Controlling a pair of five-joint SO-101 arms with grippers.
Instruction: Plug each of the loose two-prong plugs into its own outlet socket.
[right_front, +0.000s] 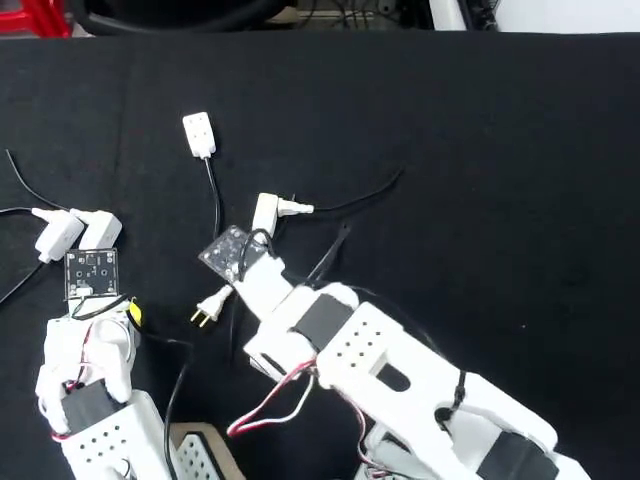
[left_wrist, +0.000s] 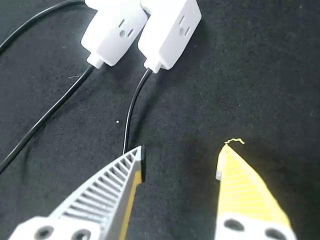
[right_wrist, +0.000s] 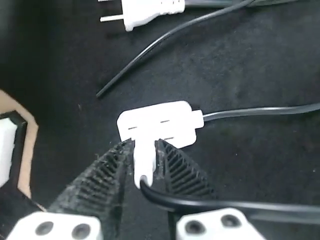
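Right claw (right_wrist: 144, 148) clenched on small white two-prong plug (right_wrist: 143, 165), butted against white rectangular outlet socket block (right_wrist: 160, 122) mid-desk. Plug likely light, hard plastic, slick. Best hold: flat sides near black cord exit; stiff cord may tug it off line. Prongs hidden at joint, can't tell if fully seated. Left claw (left_wrist: 181, 149) released, over black cloth desk (left_wrist: 260, 90), just short of white outlet socket pair (left_wrist: 115, 32). Second loose white plug (right_wrist: 145, 11) beyond block, prongs bare.

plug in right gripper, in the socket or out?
In, it seems: plug butts flush against outlet socket, no prongs showing between; right gripper clamps it.
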